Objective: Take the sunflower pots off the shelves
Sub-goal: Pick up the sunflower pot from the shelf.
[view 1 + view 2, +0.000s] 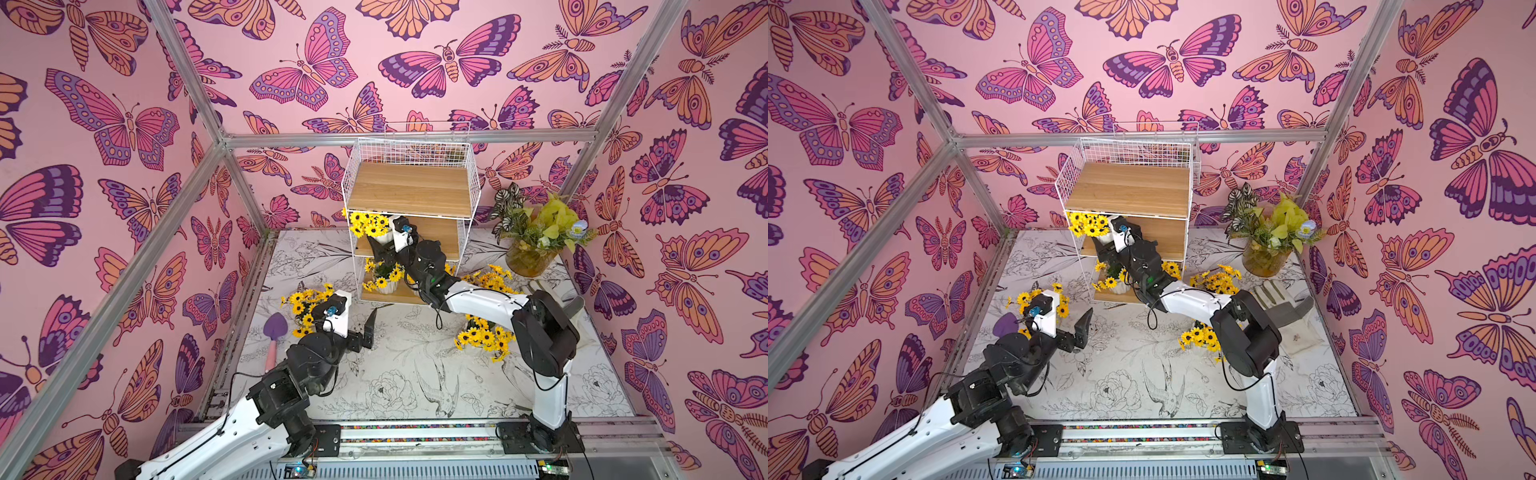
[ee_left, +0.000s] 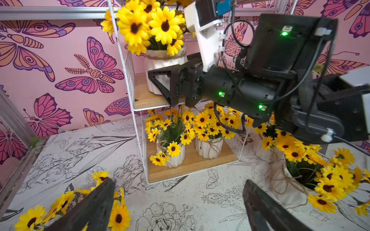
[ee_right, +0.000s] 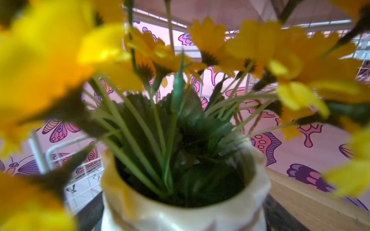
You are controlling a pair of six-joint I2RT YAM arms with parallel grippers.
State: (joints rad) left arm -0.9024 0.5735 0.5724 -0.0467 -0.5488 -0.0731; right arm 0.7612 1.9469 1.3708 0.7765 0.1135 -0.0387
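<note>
Butterfly-papered walls enclose the shelves [image 1: 409, 189]. The right gripper [image 3: 185, 213] straddles the middle-tier sunflower pot [image 2: 166, 63] low, beneath its blooms — whether it is squeezing is unclear — while the left gripper [image 2: 179, 182] hangs spread wide.

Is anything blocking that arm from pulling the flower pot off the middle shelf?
Nothing visible does. The right gripper flanks the sunflower pot, and the rack is open-fronted toward the table; only its wire side wall stands beside it.
</note>
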